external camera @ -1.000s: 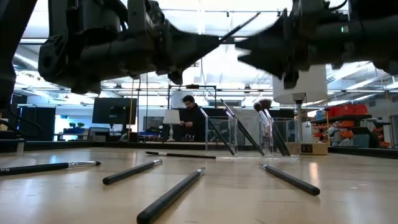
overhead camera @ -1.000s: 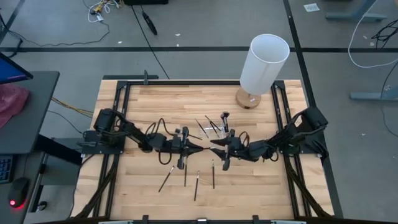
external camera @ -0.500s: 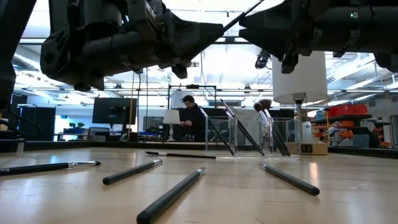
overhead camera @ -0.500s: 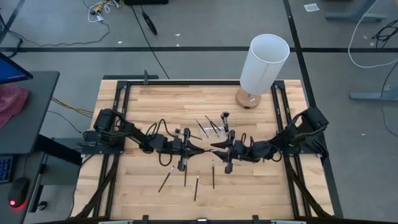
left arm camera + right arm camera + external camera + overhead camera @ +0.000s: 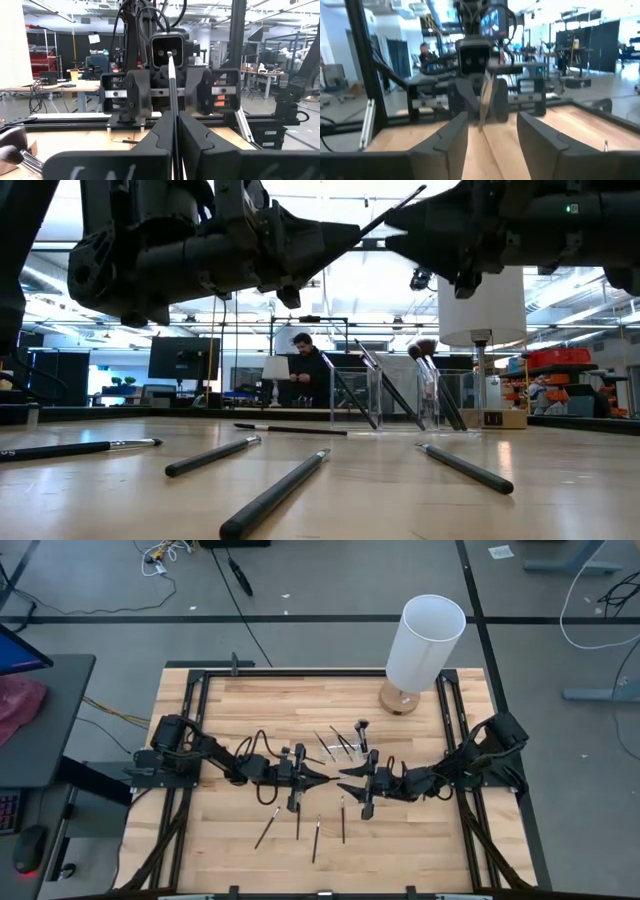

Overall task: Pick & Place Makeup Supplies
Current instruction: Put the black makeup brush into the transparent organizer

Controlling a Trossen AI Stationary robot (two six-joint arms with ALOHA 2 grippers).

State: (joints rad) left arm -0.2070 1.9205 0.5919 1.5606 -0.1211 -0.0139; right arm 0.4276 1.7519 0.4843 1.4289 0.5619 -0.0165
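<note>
Thin dark-handled makeup brush (image 5: 172,95) is pinched by shut left gripper (image 5: 320,778) mid-air above table centre. Right gripper (image 5: 346,776) faces it nose to nose, fingers (image 5: 543,142) spread apart. Drop risked if brush is released before being clamped (handle's skinny). Five brushes (image 5: 318,836) left lying on wooden table (image 5: 240,710).

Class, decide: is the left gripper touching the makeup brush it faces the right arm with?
Touching. In the left wrist view, the left gripper's fingers press shut on the thin brush.

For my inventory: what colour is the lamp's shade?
White, clearest in the high view: the lamp shade.
</note>
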